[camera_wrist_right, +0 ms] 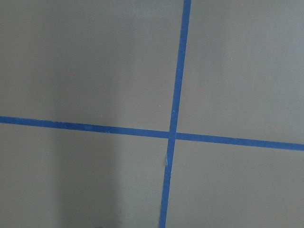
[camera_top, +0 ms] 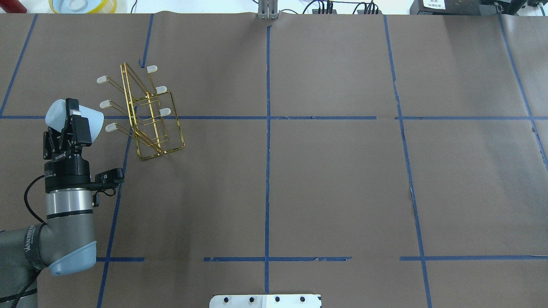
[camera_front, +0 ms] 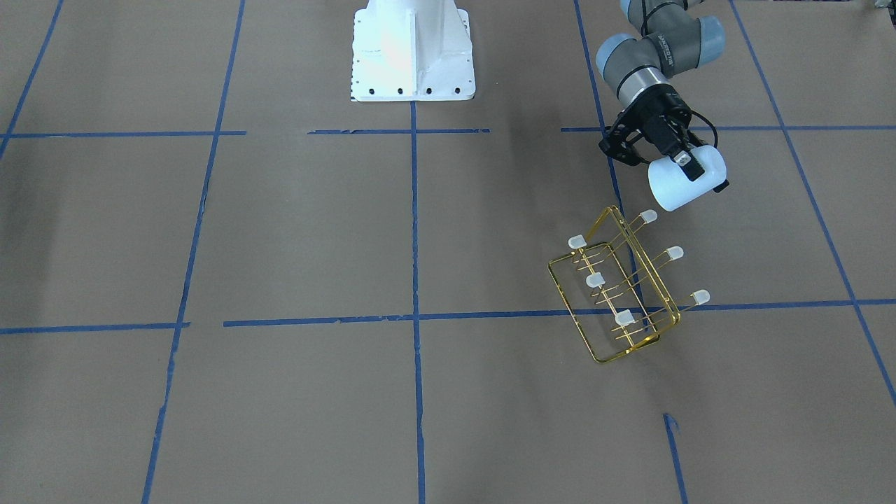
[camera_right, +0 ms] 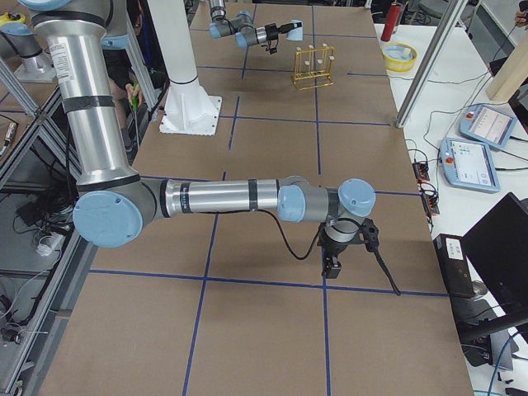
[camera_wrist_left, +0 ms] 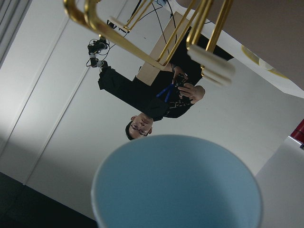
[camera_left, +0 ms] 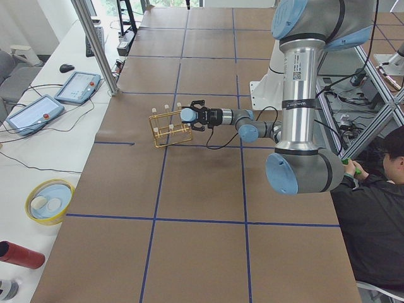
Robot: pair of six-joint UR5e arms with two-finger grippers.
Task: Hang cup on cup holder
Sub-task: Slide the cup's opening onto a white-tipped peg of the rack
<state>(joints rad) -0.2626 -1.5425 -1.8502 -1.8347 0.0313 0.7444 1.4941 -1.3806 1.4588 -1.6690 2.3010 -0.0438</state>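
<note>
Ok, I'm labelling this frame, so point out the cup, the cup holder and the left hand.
cup [camera_front: 668, 190]: front-facing view, its pale side wall.
cup holder [camera_front: 595, 280]: front-facing view, whitish cap of a middle prong.
left hand [camera_top: 73, 116]: overhead view, midway between its fingertips, shut on the cup.

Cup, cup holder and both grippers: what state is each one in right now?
cup: gripped, lifted off the table, lying sideways beside the rack, not on a prong.
cup holder: standing on the table, all six prongs bare.
left gripper: shut on the cup.
right gripper: over bare table far from the rack; open or shut cannot be told.
</note>
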